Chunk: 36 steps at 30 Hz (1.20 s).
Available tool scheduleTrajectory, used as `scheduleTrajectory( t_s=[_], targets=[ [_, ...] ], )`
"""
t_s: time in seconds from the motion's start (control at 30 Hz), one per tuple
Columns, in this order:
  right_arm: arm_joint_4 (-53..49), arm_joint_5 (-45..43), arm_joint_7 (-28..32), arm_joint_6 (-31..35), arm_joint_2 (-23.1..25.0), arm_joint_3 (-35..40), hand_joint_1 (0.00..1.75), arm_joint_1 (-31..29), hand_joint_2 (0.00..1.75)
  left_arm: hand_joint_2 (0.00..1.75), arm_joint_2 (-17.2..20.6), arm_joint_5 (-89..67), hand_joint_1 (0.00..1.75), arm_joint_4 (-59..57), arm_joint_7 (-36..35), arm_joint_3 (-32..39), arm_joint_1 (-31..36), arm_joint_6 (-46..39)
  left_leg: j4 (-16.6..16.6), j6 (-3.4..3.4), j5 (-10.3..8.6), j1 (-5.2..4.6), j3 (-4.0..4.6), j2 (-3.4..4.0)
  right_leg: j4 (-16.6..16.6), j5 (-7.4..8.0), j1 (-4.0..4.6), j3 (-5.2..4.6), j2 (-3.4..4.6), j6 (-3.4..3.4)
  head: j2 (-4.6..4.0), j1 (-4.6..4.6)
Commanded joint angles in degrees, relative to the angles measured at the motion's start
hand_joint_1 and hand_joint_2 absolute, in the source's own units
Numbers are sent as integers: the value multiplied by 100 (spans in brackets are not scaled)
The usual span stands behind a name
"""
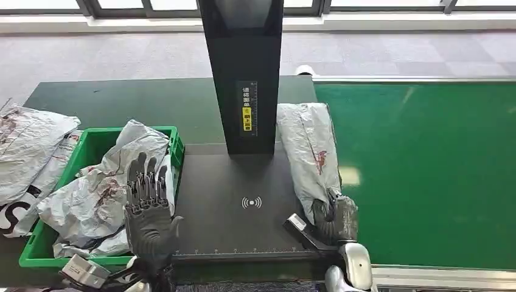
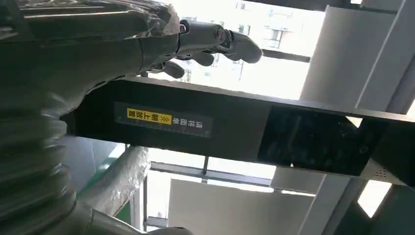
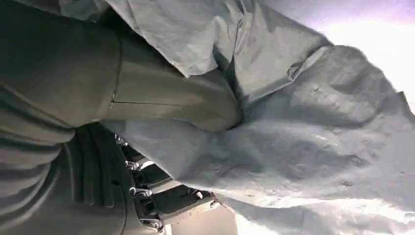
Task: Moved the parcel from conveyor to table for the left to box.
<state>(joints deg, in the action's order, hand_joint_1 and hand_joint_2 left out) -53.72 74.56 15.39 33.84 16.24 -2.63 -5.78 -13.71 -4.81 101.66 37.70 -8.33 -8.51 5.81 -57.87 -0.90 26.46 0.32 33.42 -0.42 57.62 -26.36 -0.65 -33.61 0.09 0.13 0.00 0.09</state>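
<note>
Head view is evenly daylit and sharp, with a pale glare patch on the green conveyor (image 1: 426, 176). Both wrist views are backlit: windows blow out white, the near hands go dark, and close surfaces look soft

Right hand (image 1: 336, 218) gripping grey parcel (image 1: 310, 152) at conveyor (image 1: 426, 170) edge, left hand (image 1: 148, 207) spread beside green box (image 1: 91, 143)
</note>
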Motion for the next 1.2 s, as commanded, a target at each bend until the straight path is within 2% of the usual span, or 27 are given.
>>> scheduleTrajectory(
  t_s=[0.03,0.2,0.57,0.67,0.8,1.2],
  targets=[
    [-361,-448,179,-395,-115,1596,175,188,175,175,223,11,0,-101,230,62,-24,-84,9,0,2,3,-11,19,-10,4,4,6,14,-3,0,0],
    [-299,-672,160,-577,-179,1945,175,101,175,175,229,16,0,-81,230,45,-23,-133,14,0,0,4,-16,16,-15,4,5,12,10,-3,0,0],
    [-257,-733,195,-665,-188,2067,175,77,175,175,230,12,0,-54,230,23,-57,-144,12,1,-2,1,-12,8,-12,3,1,10,4,-2,0,0],
    [-262,-1267,540,-1264,-195,2220,175,103,175,175,228,1,0,-150,230,-49,10,-50,6,0,0,0,-9,7,-7,1,1,7,4,-1,0,0],
    [9,-1359,550,-1510,-220,2466,175,36,175,175,251,-96,0,-259,230,-236,120,-159,8,1,-1,1,-12,3,-10,2,2,10,0,-1,0,0],
    [57,-1361,549,-1531,-223,2490,175,16,175,175,254,-99,0,-263,230,-249,124,-168,15,2,-4,4,-18,0,-21,4,5,19,-3,-2,0,0]
  ],
)
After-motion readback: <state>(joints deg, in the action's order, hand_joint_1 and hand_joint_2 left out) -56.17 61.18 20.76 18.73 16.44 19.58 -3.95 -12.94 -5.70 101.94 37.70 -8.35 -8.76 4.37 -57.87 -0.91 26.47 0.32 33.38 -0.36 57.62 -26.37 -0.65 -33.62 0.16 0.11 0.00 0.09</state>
